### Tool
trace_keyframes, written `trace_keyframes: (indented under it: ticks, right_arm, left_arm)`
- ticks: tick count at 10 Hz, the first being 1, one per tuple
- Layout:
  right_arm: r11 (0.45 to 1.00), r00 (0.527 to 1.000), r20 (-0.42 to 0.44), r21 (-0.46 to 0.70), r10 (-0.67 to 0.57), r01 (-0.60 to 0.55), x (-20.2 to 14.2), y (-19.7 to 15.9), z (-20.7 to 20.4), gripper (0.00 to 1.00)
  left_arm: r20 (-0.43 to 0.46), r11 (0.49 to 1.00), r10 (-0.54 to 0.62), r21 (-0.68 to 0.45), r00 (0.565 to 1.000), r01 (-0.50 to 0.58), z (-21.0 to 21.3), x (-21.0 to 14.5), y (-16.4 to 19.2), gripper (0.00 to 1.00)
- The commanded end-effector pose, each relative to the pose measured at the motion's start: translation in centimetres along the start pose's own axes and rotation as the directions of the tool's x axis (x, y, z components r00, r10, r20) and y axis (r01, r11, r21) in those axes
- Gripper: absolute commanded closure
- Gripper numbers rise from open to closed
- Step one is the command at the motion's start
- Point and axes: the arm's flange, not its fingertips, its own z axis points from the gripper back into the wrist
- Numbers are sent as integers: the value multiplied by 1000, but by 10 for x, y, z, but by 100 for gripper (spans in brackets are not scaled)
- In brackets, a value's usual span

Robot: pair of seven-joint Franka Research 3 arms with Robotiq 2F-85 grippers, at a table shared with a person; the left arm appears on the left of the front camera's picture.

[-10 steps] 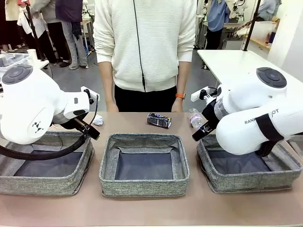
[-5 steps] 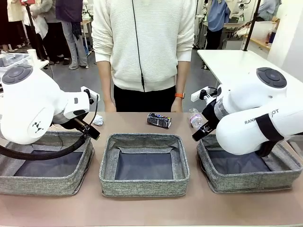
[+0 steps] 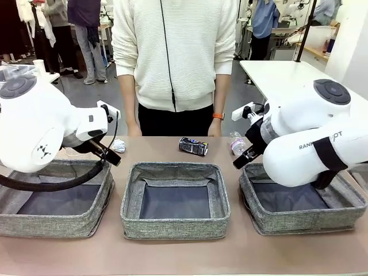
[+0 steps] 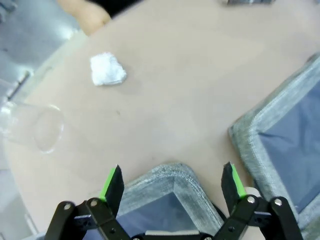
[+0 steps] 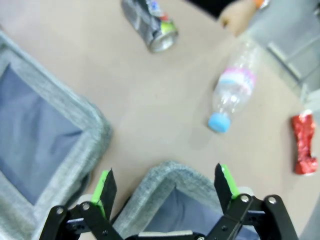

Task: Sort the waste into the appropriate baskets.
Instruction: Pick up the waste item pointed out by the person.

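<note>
Left end effector [image 4: 172, 180], right end effector [image 5: 167, 182] wide, empty above baskets [image 3: 175, 227]; probably poised for paper wad [image 4: 107, 69], bottle [image 5: 231, 92].

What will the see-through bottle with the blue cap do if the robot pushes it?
The bottle lies on its side on the table, so a push would probably roll it. It looks empty, so it is likely light and quick to skid. Its thin clear wall may dent if squeezed hard.

Woven fabric baskets [image 3: 172, 225], clear plastic bottle [image 5: 233, 91]
</note>
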Motion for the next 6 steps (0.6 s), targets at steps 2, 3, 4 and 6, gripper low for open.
trace_keyframes:
  ticks: [2,3,4,6]
  right_arm:
    - [994,994,15,18,108,-109,-52,18,142,0]
    - [991,994,-3,-82,107,-107,-79,22,161,0]
    - [985,1000,3,-171,10,-9,-87,18,156,0]
    - [996,998,22,-69,61,-59,10,0,159,0]
  left_arm:
    - [39,996,-61,72,997,58,142,-49,-45,0]
    - [25,996,-63,65,998,61,153,-74,-53,0]
    - [-46,998,14,59,999,-12,131,-74,-46,0]
    - [17,997,-50,52,999,49,150,16,-32,0]
